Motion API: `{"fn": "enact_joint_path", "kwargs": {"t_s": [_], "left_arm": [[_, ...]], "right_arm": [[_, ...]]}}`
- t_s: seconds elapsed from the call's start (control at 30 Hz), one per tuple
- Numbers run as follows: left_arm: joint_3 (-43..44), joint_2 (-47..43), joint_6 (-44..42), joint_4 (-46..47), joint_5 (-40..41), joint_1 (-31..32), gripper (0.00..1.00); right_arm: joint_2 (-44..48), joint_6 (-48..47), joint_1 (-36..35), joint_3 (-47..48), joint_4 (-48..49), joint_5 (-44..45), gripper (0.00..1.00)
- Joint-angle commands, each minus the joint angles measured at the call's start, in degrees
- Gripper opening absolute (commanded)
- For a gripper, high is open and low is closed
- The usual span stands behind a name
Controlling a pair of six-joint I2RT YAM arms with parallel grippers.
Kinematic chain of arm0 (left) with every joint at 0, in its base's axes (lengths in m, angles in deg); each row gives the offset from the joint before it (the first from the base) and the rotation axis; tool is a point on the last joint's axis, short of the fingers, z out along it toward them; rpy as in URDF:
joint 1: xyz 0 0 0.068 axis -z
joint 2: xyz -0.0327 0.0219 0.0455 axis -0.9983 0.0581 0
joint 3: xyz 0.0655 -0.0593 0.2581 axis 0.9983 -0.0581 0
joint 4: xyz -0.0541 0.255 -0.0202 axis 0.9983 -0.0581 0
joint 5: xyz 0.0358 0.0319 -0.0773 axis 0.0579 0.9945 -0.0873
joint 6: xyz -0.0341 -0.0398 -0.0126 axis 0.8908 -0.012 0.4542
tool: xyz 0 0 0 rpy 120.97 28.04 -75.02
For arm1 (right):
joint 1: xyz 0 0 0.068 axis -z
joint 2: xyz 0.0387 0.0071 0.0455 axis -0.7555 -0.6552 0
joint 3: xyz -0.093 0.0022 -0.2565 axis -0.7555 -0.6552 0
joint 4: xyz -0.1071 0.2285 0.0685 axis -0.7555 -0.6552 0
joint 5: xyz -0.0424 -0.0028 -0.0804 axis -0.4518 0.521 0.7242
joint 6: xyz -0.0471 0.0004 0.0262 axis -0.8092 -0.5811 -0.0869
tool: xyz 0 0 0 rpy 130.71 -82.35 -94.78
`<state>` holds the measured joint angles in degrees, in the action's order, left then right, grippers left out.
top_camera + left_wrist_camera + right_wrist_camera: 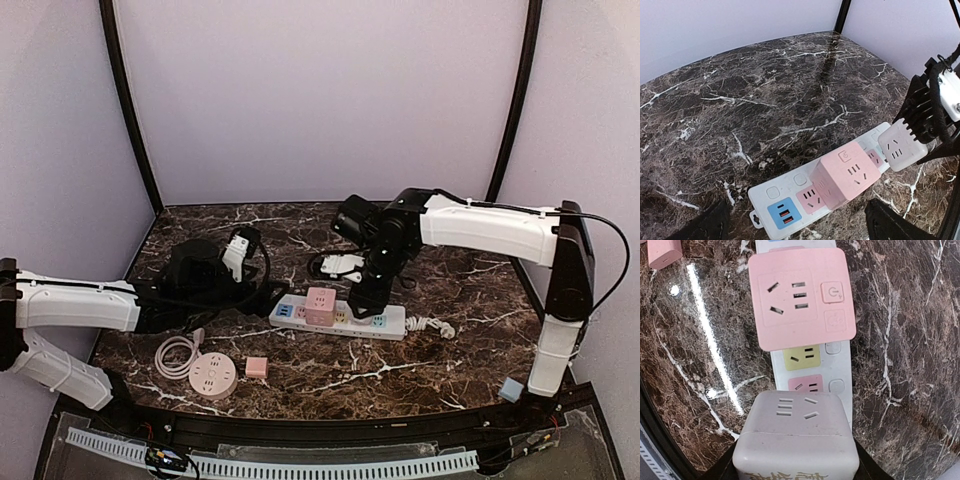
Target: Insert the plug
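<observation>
Plug cube (796, 432) – a pale, whitish block with socket slots on its top face – fills the bottom of the right wrist view. It is pinched between the dark fingers (722, 471) of the right gripper (795, 467), which is closed firmly on its sides. It sits over the white power strip (837, 365), just past a pink socket (807, 384) and a yellow socket (802, 356). Whether its prongs are in cannot be told from here. Farther along the strip stands a pink cube (802, 297), and a small pink block (662, 252) lies apart on the marble table (910, 340). In the left wrist view, the left gripper (799, 222) is spread wide with nothing in it, only its dark fingertips (707, 225) showing at the bottom corners. The near end of the strip lies between them, with a blue socket (784, 215) closest. Beyond the pink cube, the pale cube is tilted slightly against the strip in the other gripper's black fingers. From above, the strip lies across the middle of the table, the right arm (490, 228) bent down onto it beside the pink cube – the pale cube itself is hidden there. The left arm (75, 302) reaches in from the left. A round pink socket (212, 377) lies near the front edge, and a light blue block (512, 389) lies at the right corner.
</observation>
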<state>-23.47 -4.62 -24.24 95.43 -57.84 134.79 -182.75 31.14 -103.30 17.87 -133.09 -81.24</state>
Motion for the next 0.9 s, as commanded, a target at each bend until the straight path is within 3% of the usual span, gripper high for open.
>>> {"fn": "enact_joint_path", "kwargs": {"t_s": [0.0, 0.87], "left_arm": [[0.8, 0.3, 1.0, -4.0, -0.1, -1.3, 0.94], [-0.7, -1.3, -1.2, -5.4, 1.7, -3.8, 0.94]], "right_arm": [[-2.6, -4.1, 0.4, 1.9, 1.7, 0.3, 0.0], [-5.0, -9.5, 1.3, -1.7, 5.1, 3.1, 0.0]]}}
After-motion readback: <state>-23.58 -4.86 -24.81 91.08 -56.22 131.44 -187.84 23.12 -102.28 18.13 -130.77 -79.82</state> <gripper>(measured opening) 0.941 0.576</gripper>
